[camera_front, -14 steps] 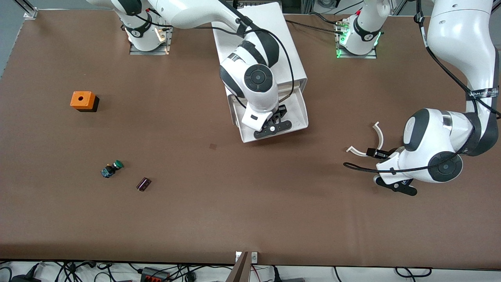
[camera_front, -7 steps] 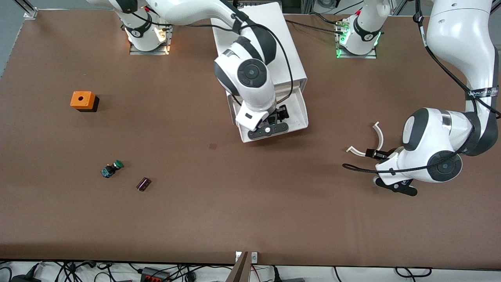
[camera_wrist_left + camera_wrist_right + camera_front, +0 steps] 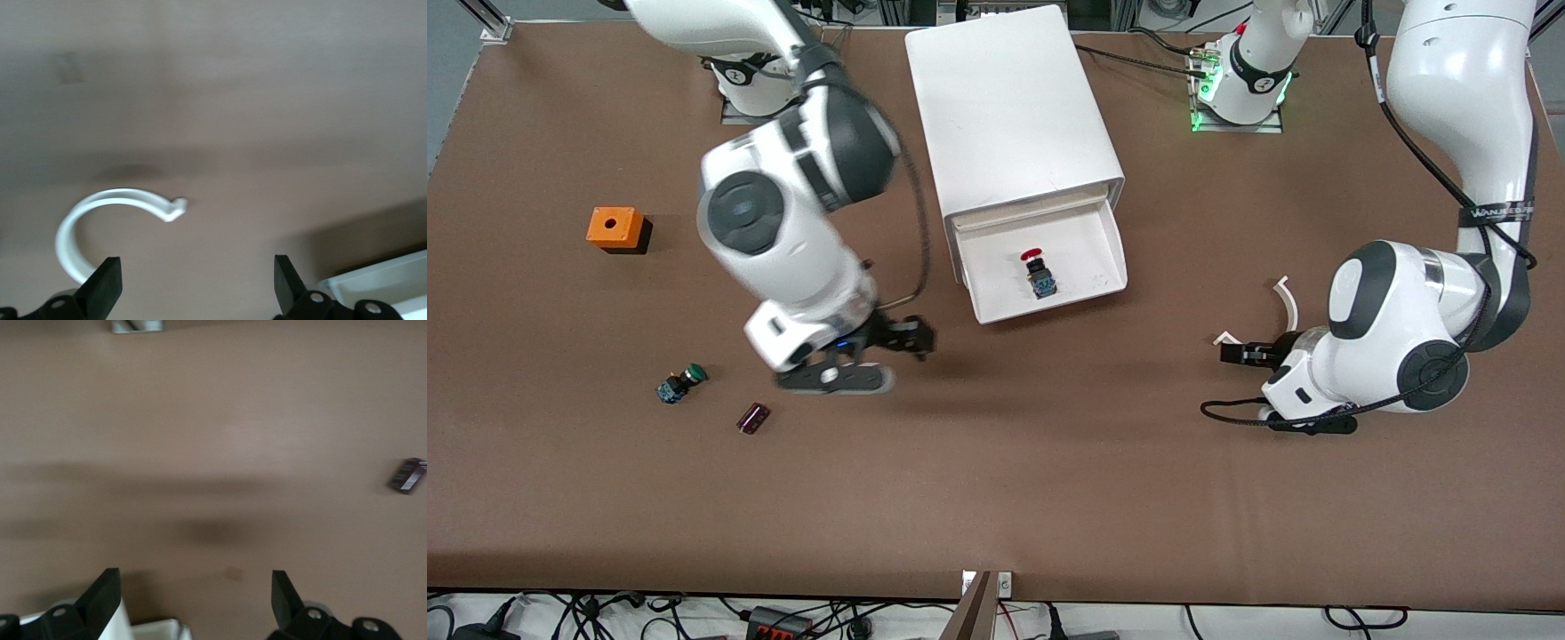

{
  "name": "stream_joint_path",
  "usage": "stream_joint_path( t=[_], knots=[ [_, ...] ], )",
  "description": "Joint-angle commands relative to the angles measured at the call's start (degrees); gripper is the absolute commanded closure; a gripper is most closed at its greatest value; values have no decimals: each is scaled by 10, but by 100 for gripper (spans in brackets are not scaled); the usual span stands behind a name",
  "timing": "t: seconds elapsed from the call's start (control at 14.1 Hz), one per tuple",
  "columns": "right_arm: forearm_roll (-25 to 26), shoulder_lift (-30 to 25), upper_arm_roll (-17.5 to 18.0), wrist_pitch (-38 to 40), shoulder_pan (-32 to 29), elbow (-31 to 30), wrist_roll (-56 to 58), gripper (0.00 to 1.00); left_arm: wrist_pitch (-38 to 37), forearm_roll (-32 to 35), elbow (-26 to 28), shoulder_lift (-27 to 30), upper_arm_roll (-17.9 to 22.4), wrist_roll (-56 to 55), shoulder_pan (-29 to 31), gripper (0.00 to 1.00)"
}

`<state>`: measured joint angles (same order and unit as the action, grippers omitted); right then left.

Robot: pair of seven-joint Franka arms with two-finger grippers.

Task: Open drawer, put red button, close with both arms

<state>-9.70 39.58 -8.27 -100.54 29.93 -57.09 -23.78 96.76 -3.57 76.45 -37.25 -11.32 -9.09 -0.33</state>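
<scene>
On the front view: drawer (image 3: 1040, 267) pulled out of the white cabinet (image 3: 1009, 102); red button (image 3: 1039, 272) lies inside it on the tray floor, cap toward the cabinet; right claw (image 3: 903, 342) is over bare counter (image 3: 996, 480), well apart from the drawer and toward the right arm's end, holding nothing, jaw gap not readable here; green-capped switch (image 3: 680, 383) and a small dark part (image 3: 753, 418) lie near it; orange box (image 3: 615, 228) well apart; left claw (image 3: 1240, 353) high over the counter, just beside a white curved piece (image 3: 1288, 302).
Left wrist view: left claw (image 3: 193, 283) spread wide, empty; curved piece (image 3: 100, 213) by one finger (image 3: 103, 283); drawer corner (image 3: 380, 283) at frame edge.
Right wrist view: right claw (image 3: 193, 597) spread wide, empty, over counter; dark part (image 3: 407, 475) off to one side.
</scene>
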Motion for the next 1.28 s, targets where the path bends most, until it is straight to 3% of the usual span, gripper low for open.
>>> stream_joint_path(
  t=[0.0, 0.14, 0.36, 0.78, 1.21],
  knots=[
    [20, -23, -16, 58, -31, -34, 55, 0, 52, -15, 19, 2, -23, -57, -25, 0],
    [28, -47, -32, 58, -57, -75, 115, 0, 75, -15, 19, 1, -32, -117, -55, 0],
    [20, -56, -36, 63, -121, -80, 209, 0, 108, -9, 29, 0, -32, -214, -110, 0],
    [18, -92, -37, 69, -172, -80, 233, 0, 248, -5, 113, 2, -32, -306, -156, 0],
    [19, -143, -30, 90, -224, -104, 258, 0, 241, -5, 145, 20, -36, -363, -179, 0]
  ],
)
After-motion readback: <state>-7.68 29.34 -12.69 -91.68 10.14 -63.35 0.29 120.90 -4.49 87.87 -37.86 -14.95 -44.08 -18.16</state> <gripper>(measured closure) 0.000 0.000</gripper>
